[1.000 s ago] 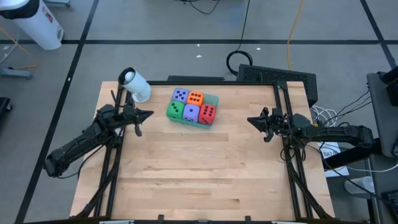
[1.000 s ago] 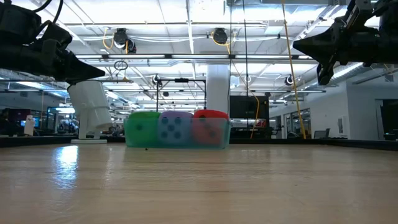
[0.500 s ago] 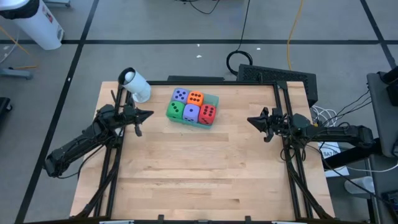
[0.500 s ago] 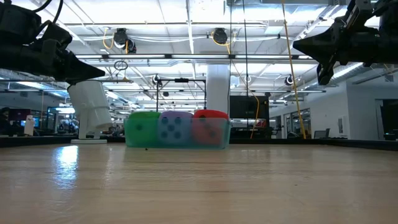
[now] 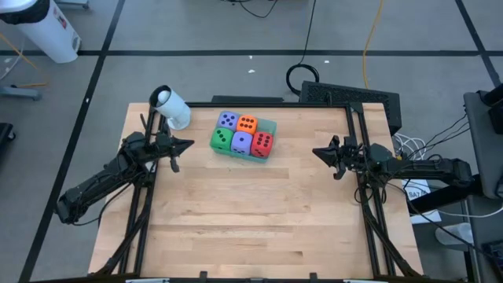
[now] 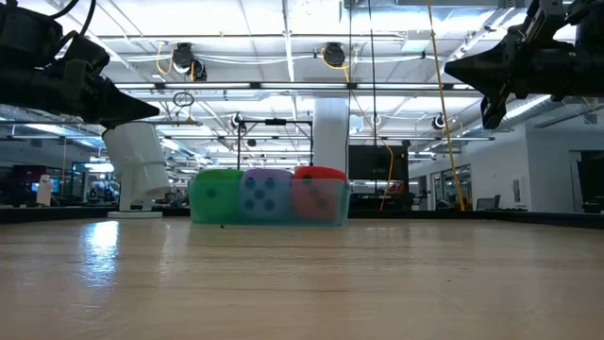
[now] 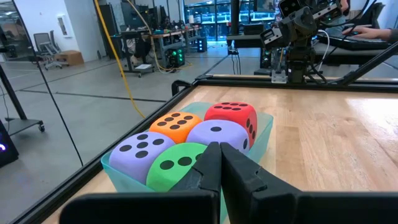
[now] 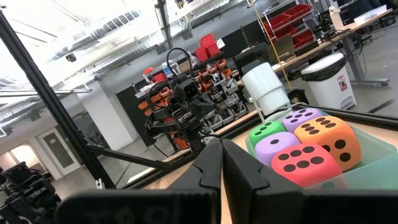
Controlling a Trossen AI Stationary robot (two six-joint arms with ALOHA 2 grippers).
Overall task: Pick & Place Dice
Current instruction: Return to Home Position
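Observation:
Five dice sit packed in a shallow teal tray at the table's far middle: a purple one, an orange one, a green one, a second purple one and a red one. My left gripper hovers shut at the table's left edge, pointing level at the tray. My right gripper hovers shut near the right edge, pointing toward the table's middle. Both are well above the wood in the low view, and neither touches anything.
A white cylinder stands at the table's far left corner, close to my left gripper. A black mat lies off the far right corner. Bare wooden tabletop spreads across the middle and near side.

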